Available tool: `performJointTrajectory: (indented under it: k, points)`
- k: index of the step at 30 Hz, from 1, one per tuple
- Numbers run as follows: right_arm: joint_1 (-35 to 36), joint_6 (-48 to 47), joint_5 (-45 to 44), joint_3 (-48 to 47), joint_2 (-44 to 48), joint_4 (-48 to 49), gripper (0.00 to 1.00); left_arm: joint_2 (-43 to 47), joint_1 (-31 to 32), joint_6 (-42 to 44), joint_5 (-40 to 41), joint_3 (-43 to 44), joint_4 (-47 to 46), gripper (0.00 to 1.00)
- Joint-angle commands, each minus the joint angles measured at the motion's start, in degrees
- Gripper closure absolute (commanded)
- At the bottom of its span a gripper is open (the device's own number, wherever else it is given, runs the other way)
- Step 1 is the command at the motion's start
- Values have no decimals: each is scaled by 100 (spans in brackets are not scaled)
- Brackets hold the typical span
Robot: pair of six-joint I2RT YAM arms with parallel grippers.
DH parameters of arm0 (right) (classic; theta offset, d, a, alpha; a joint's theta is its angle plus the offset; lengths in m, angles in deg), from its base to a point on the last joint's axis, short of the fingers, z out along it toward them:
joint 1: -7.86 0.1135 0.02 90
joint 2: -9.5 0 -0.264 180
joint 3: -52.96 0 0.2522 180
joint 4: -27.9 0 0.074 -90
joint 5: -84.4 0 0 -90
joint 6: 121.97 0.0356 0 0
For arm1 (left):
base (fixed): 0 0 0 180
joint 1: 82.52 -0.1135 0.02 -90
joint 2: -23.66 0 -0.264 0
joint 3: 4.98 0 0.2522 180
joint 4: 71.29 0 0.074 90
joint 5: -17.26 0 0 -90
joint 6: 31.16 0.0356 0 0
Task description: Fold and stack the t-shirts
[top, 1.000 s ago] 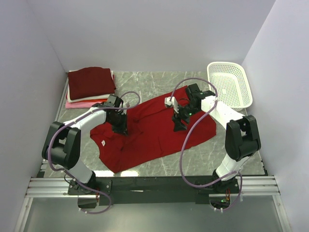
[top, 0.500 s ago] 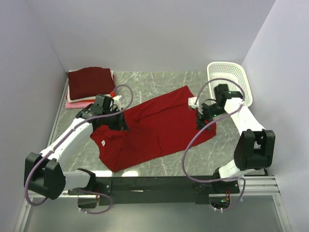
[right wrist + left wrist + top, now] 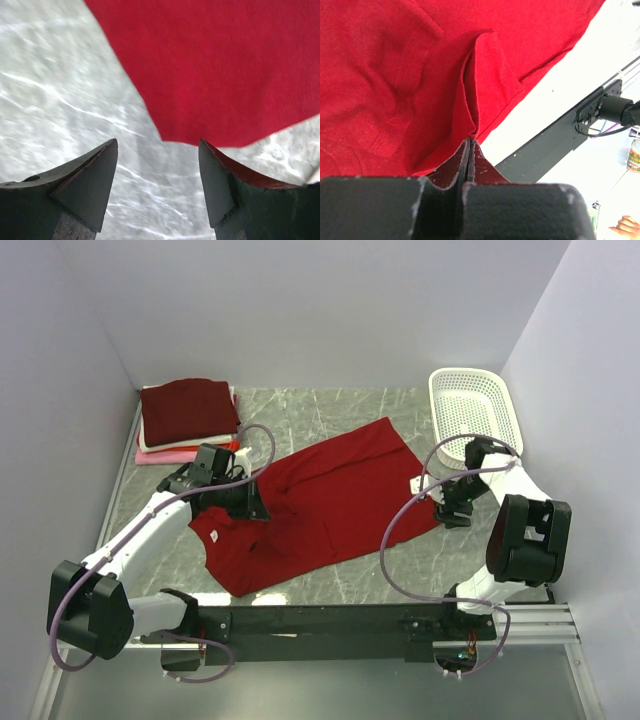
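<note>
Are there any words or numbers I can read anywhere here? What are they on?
No text is readable.
The white neck label on the red t-shirt: too small to read.
Label on a container at the left wrist view's edge: too blurred.

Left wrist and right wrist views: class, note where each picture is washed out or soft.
Left wrist view: the table beside the red shirt is blown out to white. Right wrist view: the near fingers are slightly soft.

Matt red cloth t-shirt (image 3: 320, 500) on a glossy marble-look table (image 3: 330, 410); white perforated basket (image 3: 478, 415), probably plastic
</note>
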Motion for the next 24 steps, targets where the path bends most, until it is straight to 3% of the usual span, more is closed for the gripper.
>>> performJointTrajectory:
  k: [1, 8, 13, 16, 17, 19, 22, 24]
  points:
    - [-26, -161, -428, -68, -202, 463, 28, 162, 16, -37, -185, 19, -172, 99]
    - [-26, 129, -534, 345, -369, 1447, 25, 197, 16, -46, -203, 10, -163, 100]
    - [35, 296, -508, 354, -589, 1755, 32, 162, 16, -63, -212, -8, -189, 100]
    - [140, 498, -464, 153, -747, 1624, 53, 171, 16, -72, -194, -8, -189, 100]
    - [158, 542, -437, -14, -782, 1528, 67, 171, 16, -72, -185, -8, -172, 100]
    - [254, 647, -359, -173, -809, 1334, 77, 180, 16, -72, -177, -8, -163, 100]
    - [465, 910, -235, -463, -730, 1193, 100, 188, 16, -46, -168, 10, -137, 100]
    - [860, 1130, -165, -586, -721, 1376, 100, 162, 8, -28, -133, 54, -101, 100]
